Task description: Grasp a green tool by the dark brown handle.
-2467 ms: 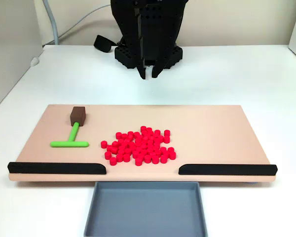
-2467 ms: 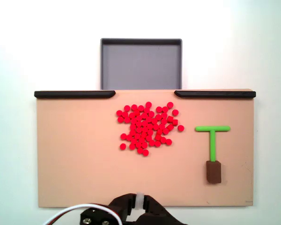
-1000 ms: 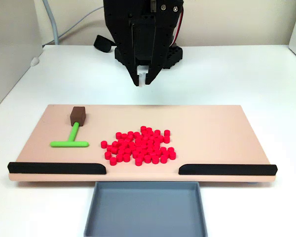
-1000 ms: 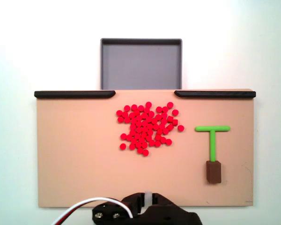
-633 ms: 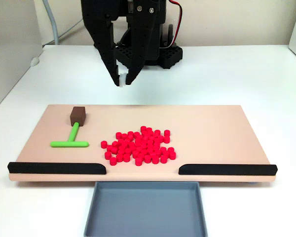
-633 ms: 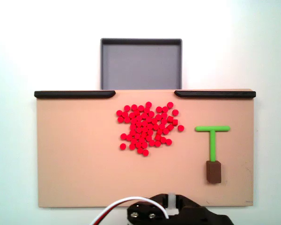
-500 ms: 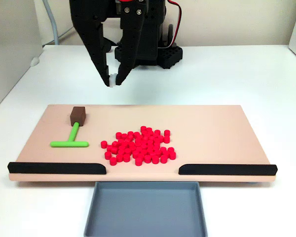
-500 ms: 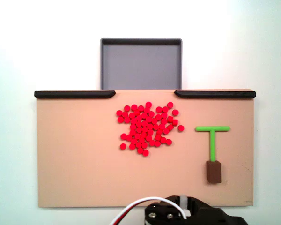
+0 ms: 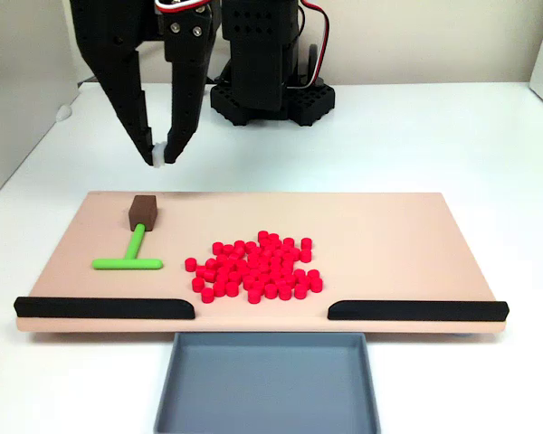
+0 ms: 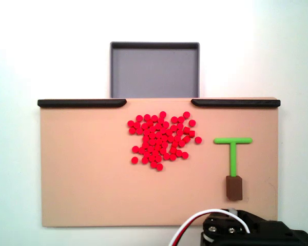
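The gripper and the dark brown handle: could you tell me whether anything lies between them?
Nothing: in a fixed view, the gripper hangs above the dark brown handle, with bare table and board edge between.

grey tray [image 9: 267,380]: near edge cropped | claw [image 10: 231,215]: fingertips visible under arm

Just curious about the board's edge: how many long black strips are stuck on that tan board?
2. One long black strip lies along the tan board's front edge at the left in a fixed view, the other black strip at the right; the gap between them faces the grey tray.
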You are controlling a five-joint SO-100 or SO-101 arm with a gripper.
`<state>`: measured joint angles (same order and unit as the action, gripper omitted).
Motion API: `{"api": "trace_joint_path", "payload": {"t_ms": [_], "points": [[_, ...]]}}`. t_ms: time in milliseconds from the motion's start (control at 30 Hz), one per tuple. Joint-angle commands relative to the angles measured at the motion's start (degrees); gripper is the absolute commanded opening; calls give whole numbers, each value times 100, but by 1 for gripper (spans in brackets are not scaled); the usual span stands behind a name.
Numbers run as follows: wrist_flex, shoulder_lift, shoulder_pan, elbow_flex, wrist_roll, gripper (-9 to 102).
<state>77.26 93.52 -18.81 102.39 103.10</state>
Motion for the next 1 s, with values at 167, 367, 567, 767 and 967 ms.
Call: {"api": "trace_joint_path", "payload": {"t_ms": [167,367,567,767,967], "points": [[-290,-105,-237,-193,132,0],[-308,-123,-299,-193,281,0],[-308,-62,-378,-202,413,7],[-457,-88,-431,-202,606,15],[-580,-202,-466,-202,888,19]]}}
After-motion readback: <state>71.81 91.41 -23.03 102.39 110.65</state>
